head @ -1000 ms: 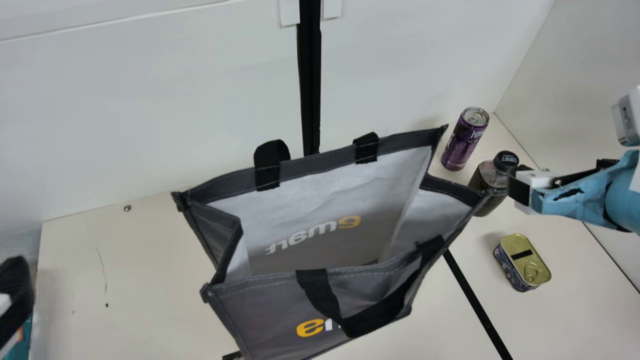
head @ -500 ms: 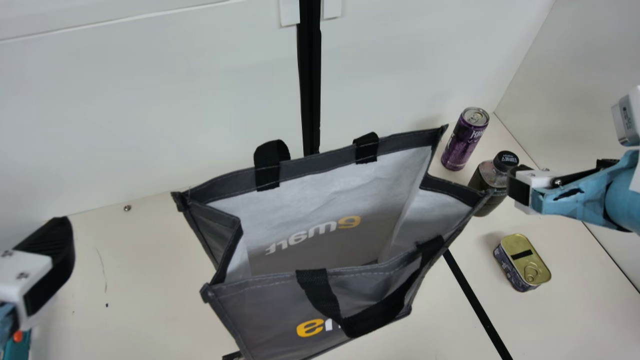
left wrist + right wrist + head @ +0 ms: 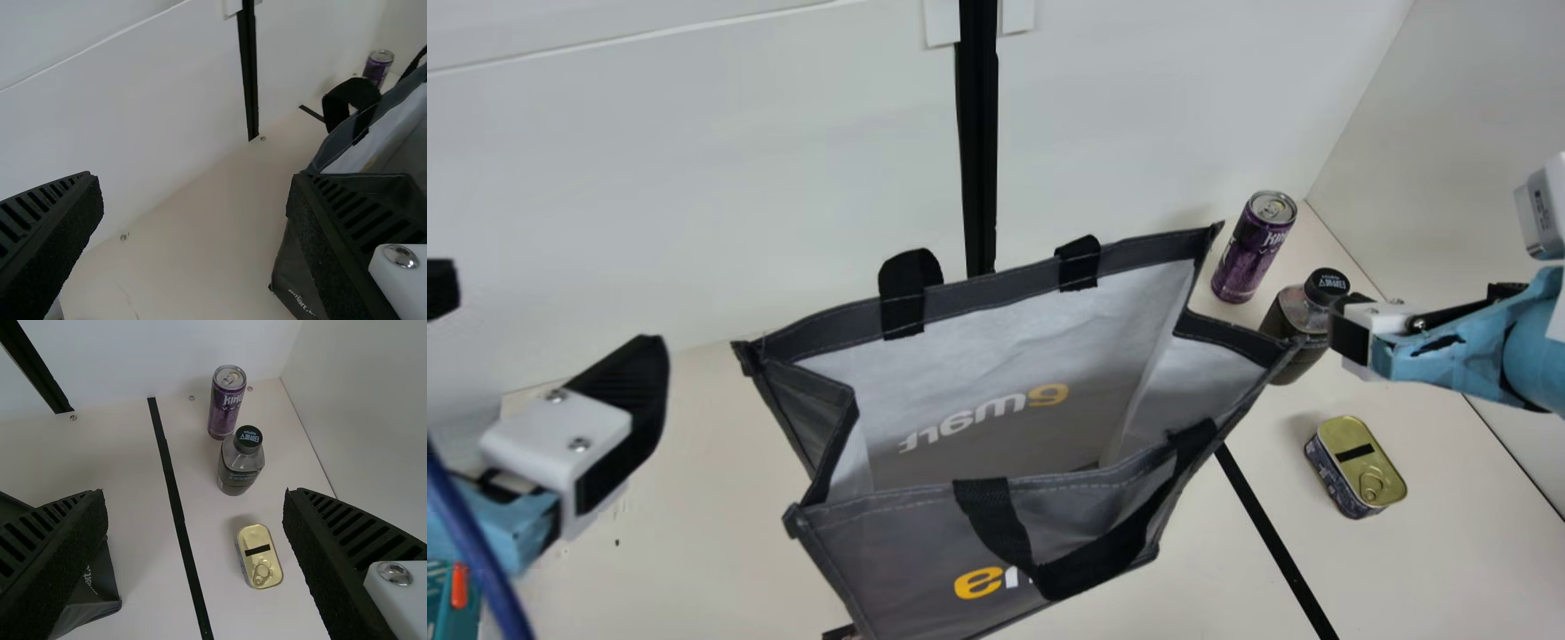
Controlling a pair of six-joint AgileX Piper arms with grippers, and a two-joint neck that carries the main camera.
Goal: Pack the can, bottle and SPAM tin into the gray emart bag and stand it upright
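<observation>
Left gripper point(image 3: 195, 177): spread wide, empty; it has advanced from the main view's left edge towards the gray emart bag point(image 3: 907, 542), mouth agape at centre, presumably to steady it for loading. Right gripper point(image 3: 193, 493): likewise wide and empty, unmoved at right. Right of the bag, top to bottom: can point(image 3: 1249, 258), bottle point(image 3: 1291, 324), SPAM tin point(image 3: 1356, 467), all unpacked.

left tool point(image 3: 549, 316) spread wide, right tool point(image 3: 1349, 331) jaws apart
</observation>
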